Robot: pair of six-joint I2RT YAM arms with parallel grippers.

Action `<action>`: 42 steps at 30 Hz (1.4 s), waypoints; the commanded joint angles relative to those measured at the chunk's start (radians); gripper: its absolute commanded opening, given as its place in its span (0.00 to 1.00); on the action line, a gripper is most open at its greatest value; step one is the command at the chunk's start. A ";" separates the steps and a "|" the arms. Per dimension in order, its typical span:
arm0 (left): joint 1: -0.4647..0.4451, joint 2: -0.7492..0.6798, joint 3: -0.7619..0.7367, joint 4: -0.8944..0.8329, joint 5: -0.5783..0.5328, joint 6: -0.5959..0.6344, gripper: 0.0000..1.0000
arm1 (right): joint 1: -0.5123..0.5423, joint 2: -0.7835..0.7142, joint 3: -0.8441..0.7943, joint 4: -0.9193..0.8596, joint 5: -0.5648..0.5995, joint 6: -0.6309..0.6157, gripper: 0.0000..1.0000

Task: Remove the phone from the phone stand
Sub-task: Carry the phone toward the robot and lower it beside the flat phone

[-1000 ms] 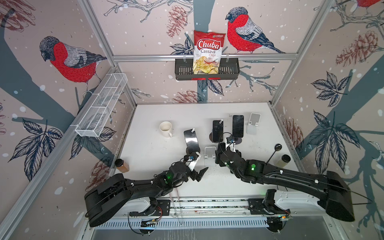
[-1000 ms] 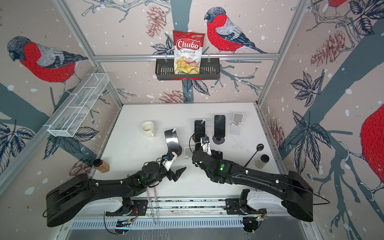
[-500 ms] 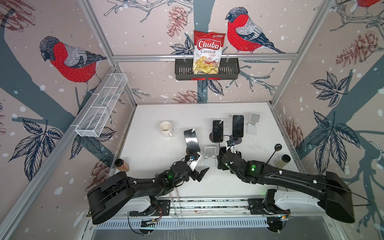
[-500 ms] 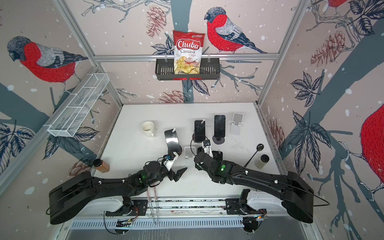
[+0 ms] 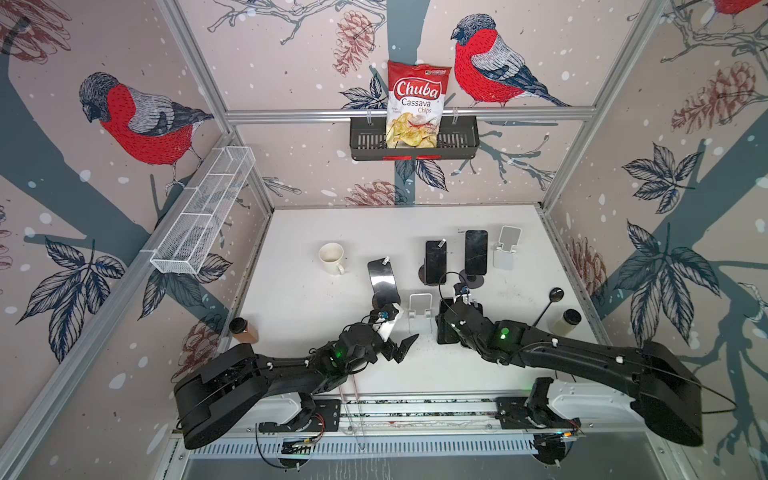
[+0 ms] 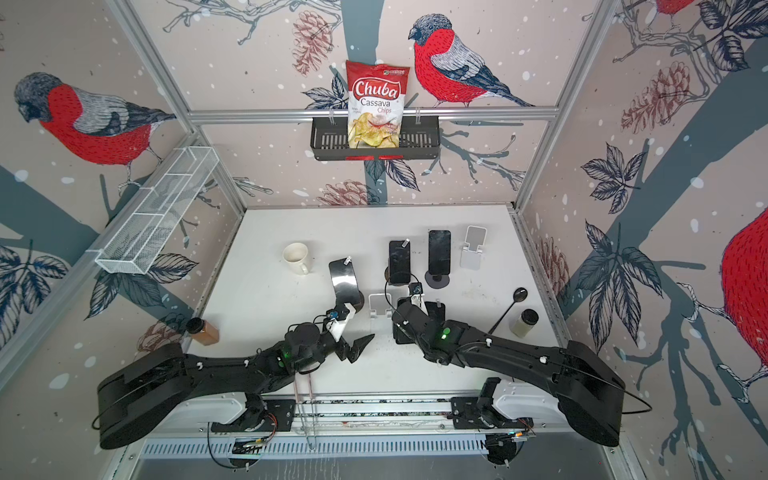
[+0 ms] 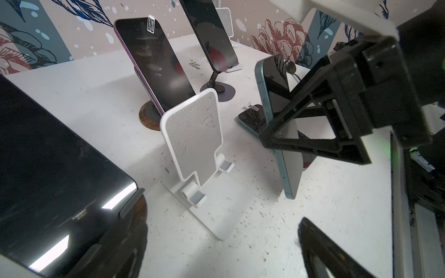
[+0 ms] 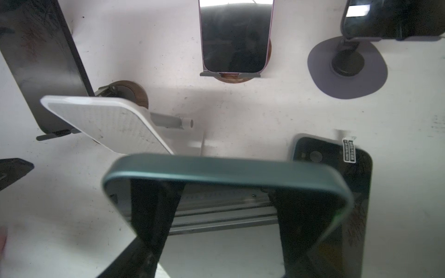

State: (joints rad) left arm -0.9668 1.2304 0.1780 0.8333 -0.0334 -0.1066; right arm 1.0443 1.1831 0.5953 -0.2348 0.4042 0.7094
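Observation:
My right gripper (image 8: 226, 228) is shut on a teal-edged phone (image 8: 228, 168), held upright on its end. In both top views this phone (image 5: 441, 328) is just right of the empty white phone stand (image 5: 419, 309), clear of it. The left wrist view shows the phone (image 7: 286, 173) with its lower corner down at the tabletop and a black right finger (image 7: 313, 134) across its face, beside the stand (image 7: 195, 137). My left gripper (image 5: 397, 334) hangs open in front of the stand with nothing between its fingers (image 7: 325, 252).
A black phone (image 8: 337, 173) lies flat just right of the held one. Three more phones rest on stands (image 5: 382, 276), (image 5: 435, 262), (image 5: 476, 253); another white stand (image 5: 507, 249) is at the back. A mug (image 5: 331, 257), spoon (image 5: 548, 305), jar (image 5: 567, 322) and brown bottle (image 5: 243, 330) stand around.
My right gripper has moved down and slightly toward the front with the phone. The left arm has barely moved.

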 commanded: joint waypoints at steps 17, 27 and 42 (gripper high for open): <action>-0.001 -0.004 -0.021 0.085 -0.033 -0.004 0.96 | -0.050 0.090 0.010 0.069 -0.066 0.032 0.70; -0.001 -0.011 -0.028 0.089 -0.039 -0.004 0.96 | -0.085 0.110 0.007 0.068 -0.088 0.050 0.70; -0.001 -0.037 -0.035 0.075 -0.038 0.000 0.96 | -0.102 0.181 0.055 0.020 -0.072 0.088 0.69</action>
State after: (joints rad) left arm -0.9668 1.2022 0.1486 0.8761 -0.0742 -0.1078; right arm 0.9424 1.3548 0.6361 -0.1848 0.3153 0.7815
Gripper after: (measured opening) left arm 0.963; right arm 0.748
